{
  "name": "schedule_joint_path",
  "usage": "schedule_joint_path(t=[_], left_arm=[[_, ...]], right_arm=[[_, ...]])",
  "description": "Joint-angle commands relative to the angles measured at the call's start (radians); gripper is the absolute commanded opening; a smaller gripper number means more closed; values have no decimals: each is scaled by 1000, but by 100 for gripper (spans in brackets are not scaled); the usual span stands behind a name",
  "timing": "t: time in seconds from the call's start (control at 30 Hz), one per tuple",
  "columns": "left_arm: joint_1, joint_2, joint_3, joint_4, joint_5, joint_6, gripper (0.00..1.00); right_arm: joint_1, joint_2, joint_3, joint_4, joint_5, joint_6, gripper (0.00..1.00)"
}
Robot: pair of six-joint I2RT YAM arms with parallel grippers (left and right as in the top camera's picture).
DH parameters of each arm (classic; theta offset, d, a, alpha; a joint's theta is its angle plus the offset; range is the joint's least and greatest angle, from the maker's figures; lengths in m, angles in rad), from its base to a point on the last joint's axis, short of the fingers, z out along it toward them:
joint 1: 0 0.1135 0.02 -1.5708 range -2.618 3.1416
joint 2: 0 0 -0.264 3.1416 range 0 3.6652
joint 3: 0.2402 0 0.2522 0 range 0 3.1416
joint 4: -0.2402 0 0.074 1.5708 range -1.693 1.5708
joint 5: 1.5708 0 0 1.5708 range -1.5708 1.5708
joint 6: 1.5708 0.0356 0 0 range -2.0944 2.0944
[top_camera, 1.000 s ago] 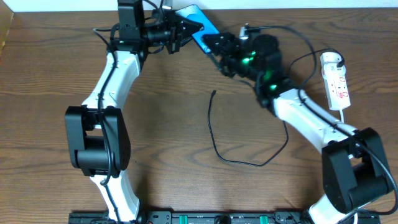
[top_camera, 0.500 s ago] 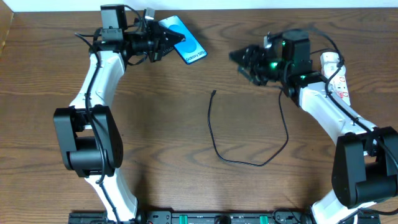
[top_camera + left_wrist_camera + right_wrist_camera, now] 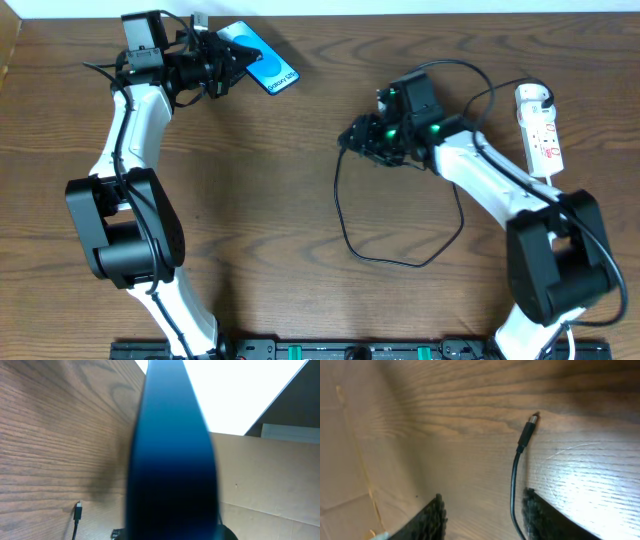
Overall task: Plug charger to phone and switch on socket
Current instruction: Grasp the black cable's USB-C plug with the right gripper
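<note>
The phone (image 3: 268,68), blue-screened, is held off the table at the back left, with my left gripper (image 3: 228,64) shut on its left long side. In the left wrist view the phone (image 3: 172,460) fills the middle as a dark blue slab and hides the jaws. The charger (image 3: 345,215) is a thin black cable looping over the middle of the table, its plug tip (image 3: 343,151) pointing to the back. My right gripper (image 3: 356,140) hovers low at that tip, open. In the right wrist view the charger (image 3: 514,477) runs between the fingers, close to the right finger (image 3: 540,520). The socket (image 3: 541,128) lies at the far right.
A white cord (image 3: 556,185) leaves the socket's near end along the right arm. A cardboard panel (image 3: 9,45) stands at the table's left back corner. The table's back edge (image 3: 400,14) meets a white wall just behind the phone.
The left arm swung the phone leftward along the back edge. My right gripper came frontward and down from beside the phone to the charger's tip, and its jaws narrowed.
</note>
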Motion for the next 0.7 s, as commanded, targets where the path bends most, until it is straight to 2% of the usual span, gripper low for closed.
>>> schedule_joint_path(t=[0.0,0.13,0.33,0.67], left_arm=[[-2,-22,8,-5,20,24,7],[-2,-22,8,-32,19,25,7],[-2,-22,8,-35,19,25,8],[-2,-22,8,-36,20,25,7]], right_arm=[[16,61,40,-10,55,18,39],[16,117,40,-6,41,66,33],[16,193,40,61,-39,103,34],[24,256,40,143,-35,174,33]])
